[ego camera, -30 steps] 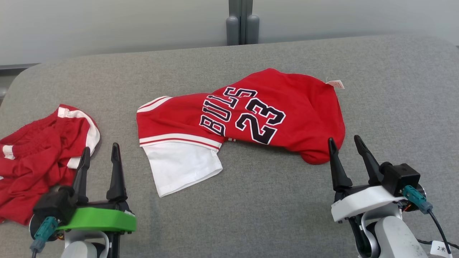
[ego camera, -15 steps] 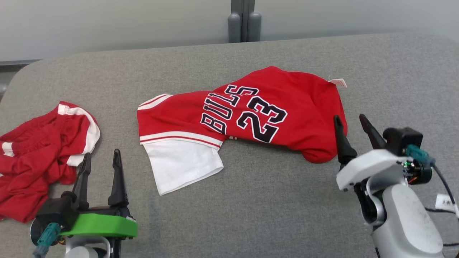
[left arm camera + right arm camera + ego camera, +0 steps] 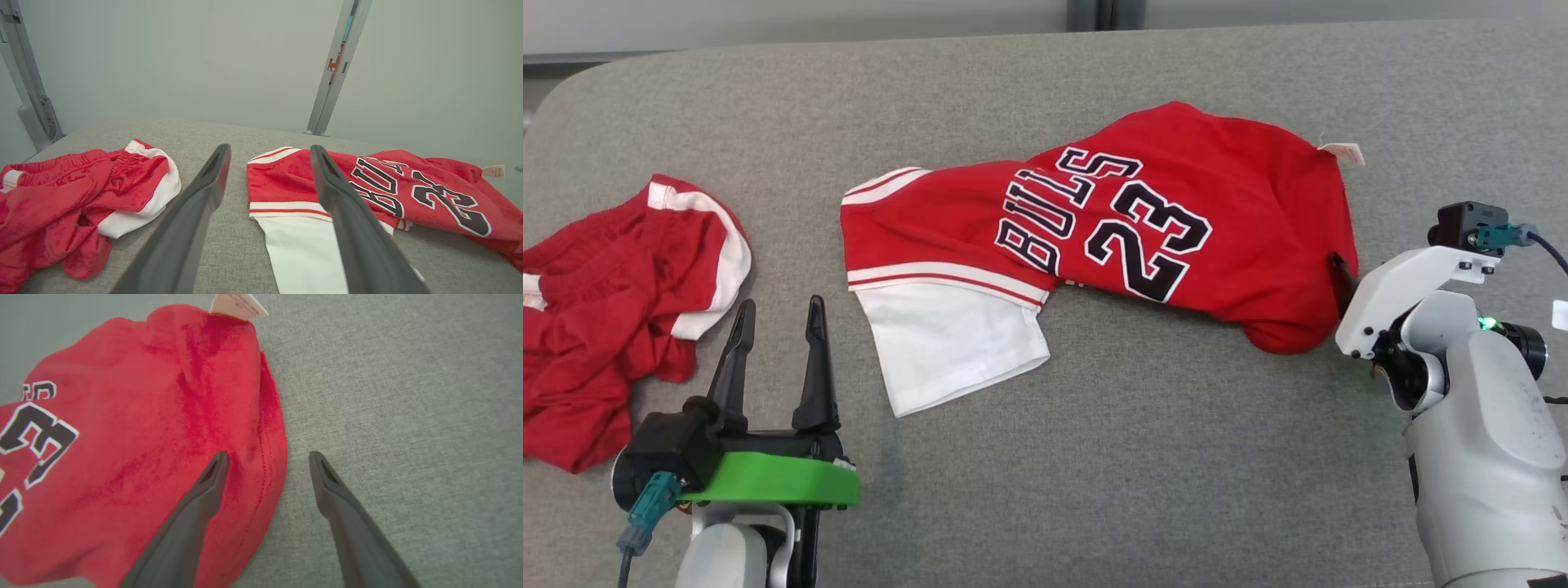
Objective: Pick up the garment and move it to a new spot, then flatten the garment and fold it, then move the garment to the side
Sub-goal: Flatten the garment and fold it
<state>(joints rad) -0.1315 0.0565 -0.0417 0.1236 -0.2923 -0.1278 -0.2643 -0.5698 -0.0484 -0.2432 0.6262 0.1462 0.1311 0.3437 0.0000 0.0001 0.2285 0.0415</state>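
Straddling the edge of the red printed fabric jersey [image 3: 1094, 237], the right gripper [image 3: 267, 457] is spread wide; the left gripper [image 3: 778, 314] is open too, between the shorts and the white sleeve.

right pincer [image 3: 268, 456] advanced, straddling jersey [image 3: 1250, 196] edge

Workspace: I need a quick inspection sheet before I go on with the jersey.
Surface: grey fabric, flat.
Job's things: jersey rumpled mid-surface, print up; white sleeve toward the robot; tag at its right end.
Clutter: shorts bunched at left, apart from the jersey.
Grippers: left gripper open, between shorts and sleeve; right gripper open, fingers straddling the jersey's right hem, contact unclear.
Cables: left cable and right cable at the wrists, off the garments.
Surroundings: pale wall, grey post.
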